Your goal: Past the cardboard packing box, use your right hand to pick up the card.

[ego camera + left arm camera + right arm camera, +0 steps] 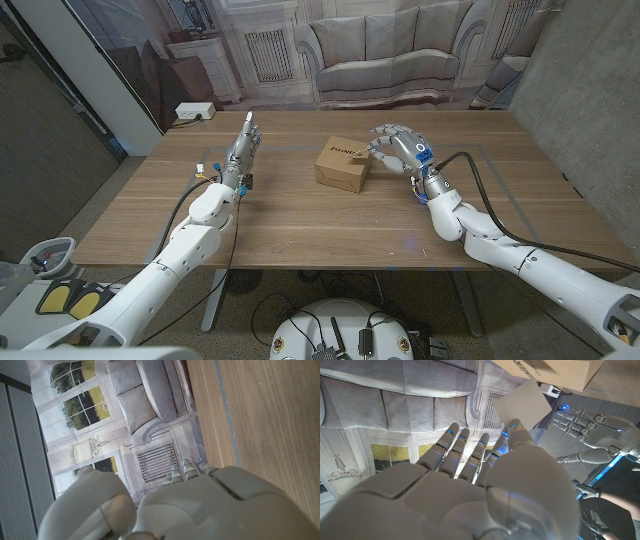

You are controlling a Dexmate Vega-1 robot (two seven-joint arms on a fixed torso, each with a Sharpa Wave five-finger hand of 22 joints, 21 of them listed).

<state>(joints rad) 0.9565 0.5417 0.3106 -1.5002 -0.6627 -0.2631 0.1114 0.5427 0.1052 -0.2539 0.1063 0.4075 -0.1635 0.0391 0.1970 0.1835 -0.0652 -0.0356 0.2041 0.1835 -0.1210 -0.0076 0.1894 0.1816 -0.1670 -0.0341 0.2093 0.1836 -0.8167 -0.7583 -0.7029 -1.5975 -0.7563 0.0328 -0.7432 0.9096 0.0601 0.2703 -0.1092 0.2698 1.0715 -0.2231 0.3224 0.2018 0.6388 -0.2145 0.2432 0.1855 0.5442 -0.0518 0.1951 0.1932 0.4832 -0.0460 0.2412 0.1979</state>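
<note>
Right wrist view shows the right hand (470, 485) pinching the white card (522, 406) at a fingertip, lifted clear beside the cardboard packing box (344, 164) so it is free of the bench (300, 225). The left hand (240, 150) waits level, holding nothing, fingers together.

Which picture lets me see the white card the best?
The right wrist view. There the card is big and plain, a white sheet at the right hand's fingertips, beside the cardboard box. In the head view it is seen nearly edge-on. The left wrist view faces the backdrop and table edge instead.
</note>
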